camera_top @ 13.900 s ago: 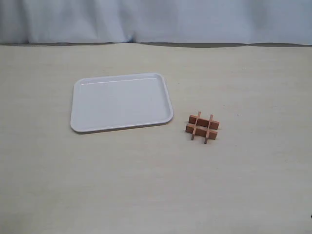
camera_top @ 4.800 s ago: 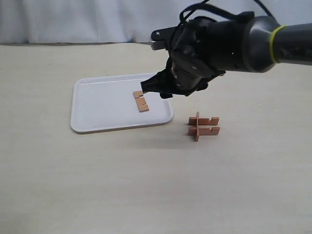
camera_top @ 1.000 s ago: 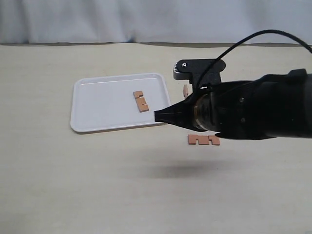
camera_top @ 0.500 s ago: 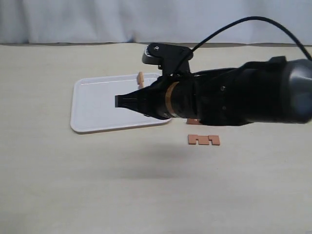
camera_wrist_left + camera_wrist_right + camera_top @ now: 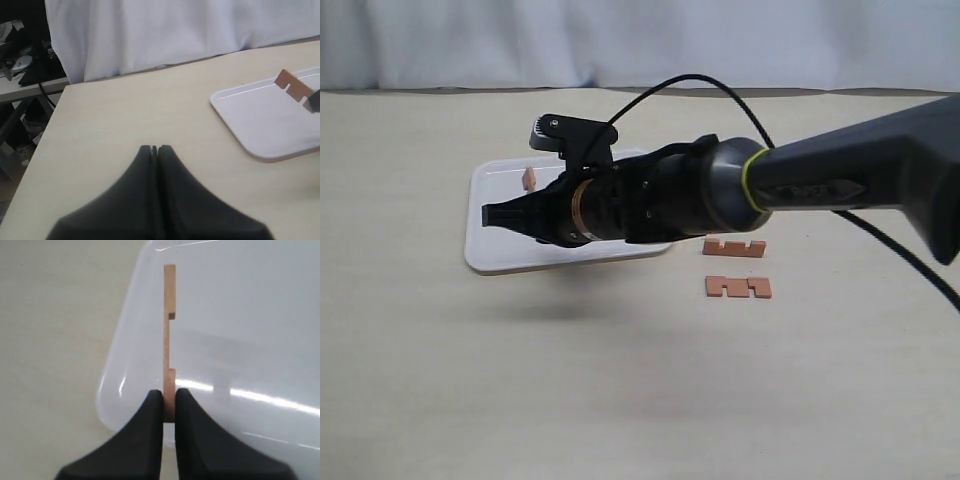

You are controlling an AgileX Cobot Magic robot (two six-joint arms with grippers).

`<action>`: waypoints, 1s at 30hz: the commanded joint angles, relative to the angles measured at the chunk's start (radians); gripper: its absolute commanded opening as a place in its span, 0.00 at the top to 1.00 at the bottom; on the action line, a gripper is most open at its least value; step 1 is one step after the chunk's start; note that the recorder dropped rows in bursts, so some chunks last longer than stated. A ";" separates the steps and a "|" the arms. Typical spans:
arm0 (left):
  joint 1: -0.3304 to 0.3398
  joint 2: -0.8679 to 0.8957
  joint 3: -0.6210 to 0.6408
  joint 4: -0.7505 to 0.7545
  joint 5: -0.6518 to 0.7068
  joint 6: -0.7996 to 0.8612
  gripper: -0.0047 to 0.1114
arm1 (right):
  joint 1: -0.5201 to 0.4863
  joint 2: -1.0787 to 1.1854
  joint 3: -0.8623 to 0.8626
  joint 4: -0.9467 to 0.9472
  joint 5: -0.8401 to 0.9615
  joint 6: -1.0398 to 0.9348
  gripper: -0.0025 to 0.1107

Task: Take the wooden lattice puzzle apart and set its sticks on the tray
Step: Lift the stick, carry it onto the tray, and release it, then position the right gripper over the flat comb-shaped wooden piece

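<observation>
A glossy white tray (image 5: 490,252) is shown on a pale beige table (image 5: 620,400). The gripped stick (image 5: 169,340) and two loose sticks (image 5: 733,246) (image 5: 738,287) are reddish-brown. The right gripper (image 5: 169,396) is black; its arm (image 5: 840,175) is dark grey, ringed in yellow-green. The backdrop cloth (image 5: 640,40) is white.
</observation>
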 commanded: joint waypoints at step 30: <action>0.001 -0.002 0.002 0.003 -0.008 -0.002 0.96 | -0.005 -0.341 0.185 0.573 0.917 -0.869 0.35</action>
